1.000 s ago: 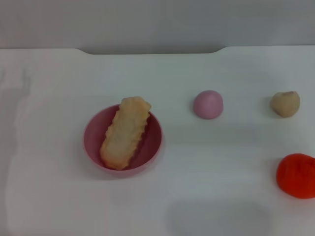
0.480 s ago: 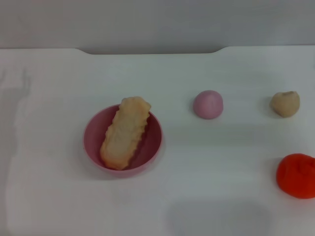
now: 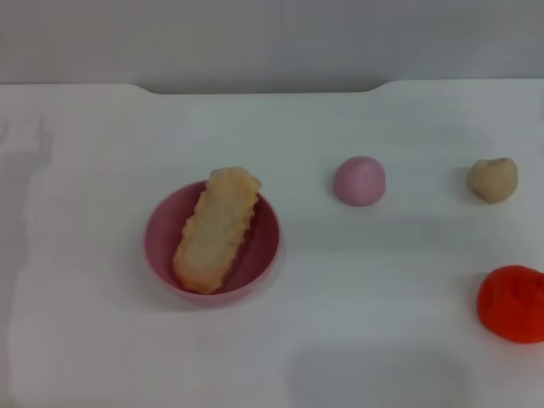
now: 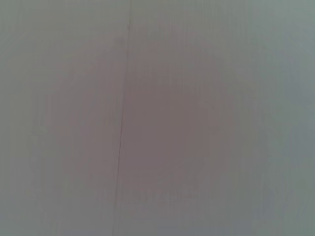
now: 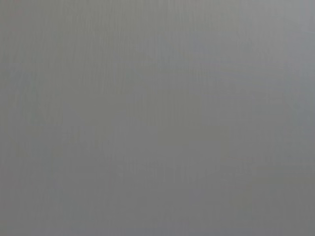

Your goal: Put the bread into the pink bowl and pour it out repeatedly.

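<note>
Claws: neither the left claw nor the right claw appeared in any view, so whether their fingers were apart or together could not be told.
Head view, bread: the bread (image 3: 216,229) lay inside the pink bowl, pale tan ridged side up, tilted, with its far end leaning on and poking past the bowl's far rim and its near end down in the bowl.
Head view, pink bowl: the pink bowl (image 3: 263,246) stood upright on the white tabletop (image 3: 102,340), left of centre.
Head view, other things: a small pink ball (image 3: 359,180) sat to the right of the bowl and a little farther back, apart from it; a small tan lump (image 3: 492,179) sat farther right at about the same depth; a red-orange lump (image 3: 512,303) lay near the right edge, nearer the robot than the tan lump.
Left wrist view: only a plain grey surface with one thin dark line running across it.
Right wrist view: only a plain grey surface.
</note>
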Controlling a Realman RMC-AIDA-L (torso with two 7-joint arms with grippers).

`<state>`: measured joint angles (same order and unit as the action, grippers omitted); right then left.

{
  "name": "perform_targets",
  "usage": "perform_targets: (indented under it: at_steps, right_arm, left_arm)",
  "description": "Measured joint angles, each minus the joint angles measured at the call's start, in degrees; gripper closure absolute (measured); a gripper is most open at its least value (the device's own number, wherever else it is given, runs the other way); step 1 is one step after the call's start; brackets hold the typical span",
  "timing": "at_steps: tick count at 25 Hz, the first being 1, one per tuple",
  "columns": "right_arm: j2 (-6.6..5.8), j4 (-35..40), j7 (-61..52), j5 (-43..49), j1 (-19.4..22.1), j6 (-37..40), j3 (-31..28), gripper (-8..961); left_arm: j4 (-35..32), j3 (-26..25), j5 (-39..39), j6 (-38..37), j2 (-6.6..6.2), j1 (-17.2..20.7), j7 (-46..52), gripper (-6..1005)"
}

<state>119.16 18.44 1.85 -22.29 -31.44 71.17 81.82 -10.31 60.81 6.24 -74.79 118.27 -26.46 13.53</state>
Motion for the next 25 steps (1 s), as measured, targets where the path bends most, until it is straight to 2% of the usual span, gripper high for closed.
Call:
perform_targets:
  at_steps: [25]
  right_arm:
    - [0.11, -3.56, -1.56, 0.01, 0.47, 0.36, 1.23, 470]
  left_arm:
    - [-1.20, 0.00, 0.00, -0.26, 0.07, -0.18, 0.00, 465]
